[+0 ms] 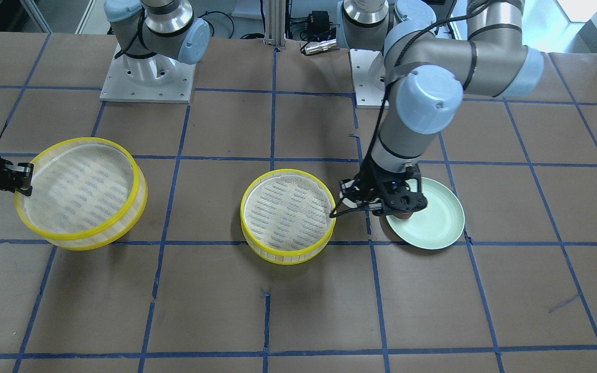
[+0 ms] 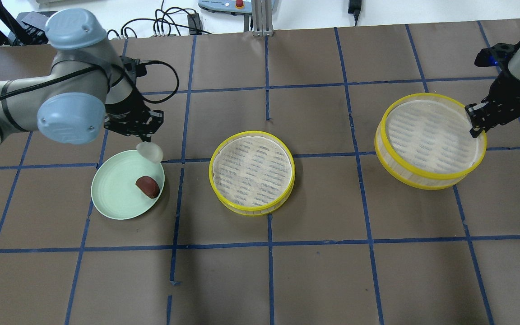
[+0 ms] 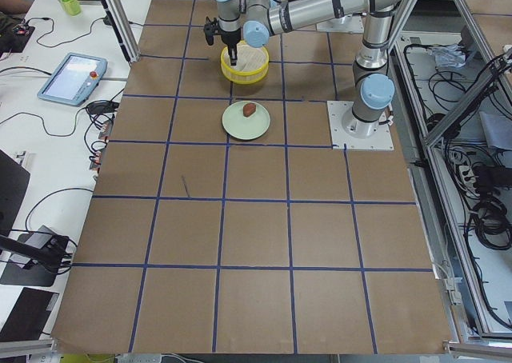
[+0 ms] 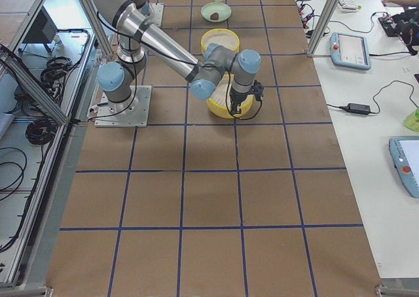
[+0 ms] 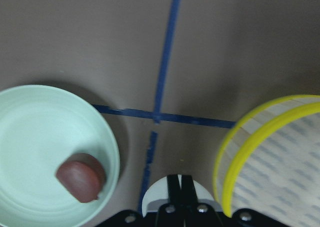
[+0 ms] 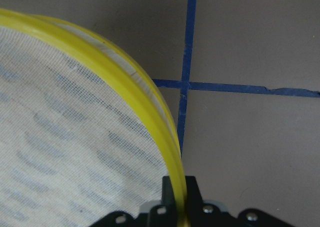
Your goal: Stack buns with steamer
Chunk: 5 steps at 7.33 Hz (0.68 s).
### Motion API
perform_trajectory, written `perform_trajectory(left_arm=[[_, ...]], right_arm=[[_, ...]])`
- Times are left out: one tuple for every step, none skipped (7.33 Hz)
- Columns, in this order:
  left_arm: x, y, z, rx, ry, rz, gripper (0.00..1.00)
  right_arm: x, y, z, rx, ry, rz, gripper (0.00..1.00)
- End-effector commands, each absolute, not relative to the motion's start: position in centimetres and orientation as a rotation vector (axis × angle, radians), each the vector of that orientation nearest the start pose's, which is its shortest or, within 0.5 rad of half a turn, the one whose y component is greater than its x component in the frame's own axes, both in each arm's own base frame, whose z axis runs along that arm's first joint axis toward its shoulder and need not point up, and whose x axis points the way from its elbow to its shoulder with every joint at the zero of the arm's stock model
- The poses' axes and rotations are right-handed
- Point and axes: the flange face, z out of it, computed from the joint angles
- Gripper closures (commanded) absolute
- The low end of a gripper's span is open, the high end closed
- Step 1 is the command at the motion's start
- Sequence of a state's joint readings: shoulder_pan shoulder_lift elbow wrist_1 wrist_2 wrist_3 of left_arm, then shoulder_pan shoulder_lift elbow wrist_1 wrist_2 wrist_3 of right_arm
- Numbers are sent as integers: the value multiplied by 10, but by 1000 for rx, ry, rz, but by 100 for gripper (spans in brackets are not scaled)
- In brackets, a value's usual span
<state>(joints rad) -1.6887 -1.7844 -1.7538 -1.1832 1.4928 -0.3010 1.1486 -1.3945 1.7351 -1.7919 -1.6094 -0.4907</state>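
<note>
My left gripper (image 2: 148, 143) is shut on the white bun (image 2: 150, 152) and holds it high above the table, between the pale green plate (image 2: 111, 198) and the middle steamer. In the left wrist view the white bun (image 5: 175, 199) sits between the fingers. The dark reddish-brown bun (image 2: 147, 186) lies on the plate's right side; it also shows in the left wrist view (image 5: 80, 178). My right gripper (image 2: 473, 127) is shut on the yellow rim of the right steamer (image 2: 427, 144), which is tilted; the right wrist view shows the rim (image 6: 150, 107) pinched between the jaws.
A second yellow-rimmed steamer (image 2: 252, 178) stands at the table's middle, right of the plate, with its mesh floor bare. Blue tape lines grid the brown table. The arm bases and cables lie along the far edge.
</note>
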Motion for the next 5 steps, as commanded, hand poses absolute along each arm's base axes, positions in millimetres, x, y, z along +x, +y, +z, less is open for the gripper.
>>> perform_trajectory(left_arm=[[-286, -512, 300, -364, 3230, 40, 90], [-295, -511, 273, -338, 3212, 87, 53], [-295, -512, 264, -328, 3200, 103, 20], [-295, -512, 269, -325, 3204, 89, 9], [-294, -513, 279, -275, 3212, 54, 8]], right_arm=[[-72, -540, 339, -96, 3108, 201, 93], [-47, -540, 338, -46, 3114, 204, 93], [-17, -540, 337, -36, 3119, 208, 93], [12, -540, 336, 12, 3129, 207, 93], [47, -538, 335, 43, 3137, 200, 93]])
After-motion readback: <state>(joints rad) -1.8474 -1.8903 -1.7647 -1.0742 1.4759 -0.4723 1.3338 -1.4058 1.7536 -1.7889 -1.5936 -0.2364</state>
